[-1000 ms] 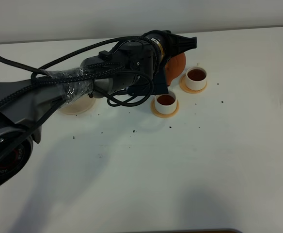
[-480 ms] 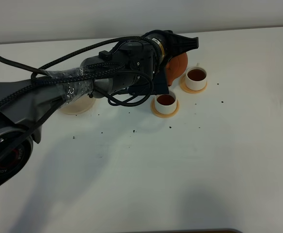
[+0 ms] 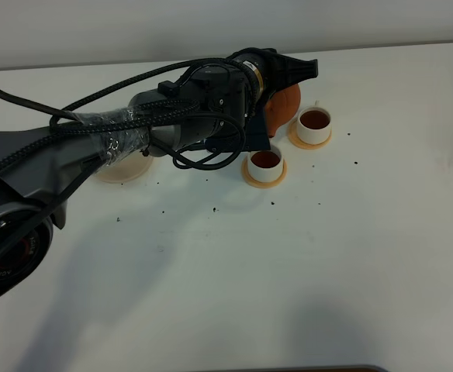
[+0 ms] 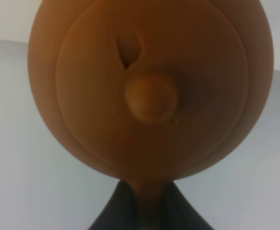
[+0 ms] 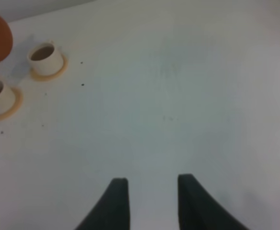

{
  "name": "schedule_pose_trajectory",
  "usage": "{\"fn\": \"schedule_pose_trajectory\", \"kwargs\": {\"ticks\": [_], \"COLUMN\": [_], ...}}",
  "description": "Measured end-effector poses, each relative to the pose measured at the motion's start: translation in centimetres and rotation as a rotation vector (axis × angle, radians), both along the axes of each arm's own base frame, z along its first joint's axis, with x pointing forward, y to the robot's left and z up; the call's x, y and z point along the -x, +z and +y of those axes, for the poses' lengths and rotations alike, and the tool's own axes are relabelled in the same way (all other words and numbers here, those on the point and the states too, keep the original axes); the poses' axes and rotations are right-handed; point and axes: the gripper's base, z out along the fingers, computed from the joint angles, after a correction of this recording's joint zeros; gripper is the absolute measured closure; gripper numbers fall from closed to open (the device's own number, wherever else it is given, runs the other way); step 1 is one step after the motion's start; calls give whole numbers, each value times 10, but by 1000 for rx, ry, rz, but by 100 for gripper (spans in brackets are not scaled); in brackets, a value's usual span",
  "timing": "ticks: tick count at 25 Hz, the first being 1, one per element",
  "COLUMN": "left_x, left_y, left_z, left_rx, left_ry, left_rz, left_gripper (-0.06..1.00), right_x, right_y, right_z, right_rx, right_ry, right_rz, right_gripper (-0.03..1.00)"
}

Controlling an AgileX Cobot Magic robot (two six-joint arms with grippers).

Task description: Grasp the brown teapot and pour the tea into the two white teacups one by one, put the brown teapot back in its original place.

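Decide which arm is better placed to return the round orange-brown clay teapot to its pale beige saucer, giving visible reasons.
Left. Its claw already holds the orange-brown clay teapot, and both white teacups show tea. The pale beige saucer lies on the left arm's side. The right claw is open, empty and apart from these.

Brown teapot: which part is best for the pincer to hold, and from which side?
The loop handle, approached from the side opposite the spout. The brown teapot is round and wide, with only a small lid knob on top, so the thin handle suits narrow fingers. The left pincer already grips there.
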Motion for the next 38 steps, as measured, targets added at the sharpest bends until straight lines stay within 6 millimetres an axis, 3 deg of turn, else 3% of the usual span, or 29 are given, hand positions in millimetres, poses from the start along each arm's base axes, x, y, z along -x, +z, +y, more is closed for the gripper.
{"fn": "schedule_pose_trajectory", "kwargs": {"ticks": [21, 31, 38], "left_x": [0, 0, 0], "left_y": [-1, -12, -11], "left_z": [0, 0, 1], "left_rx": [-3, -48, 25], "left_ry": [-1, -20, 40], "left_rz": [1, 10, 37], "left_gripper": [83, 83, 83], "right_x": [0, 0, 0], "right_y": [0, 0, 0], "right_z": [0, 0, 0], "right_rx": [0, 0, 0], "right_ry": [0, 0, 0], "right_rz": [0, 0, 0], "right_gripper": [73, 73, 73]}}
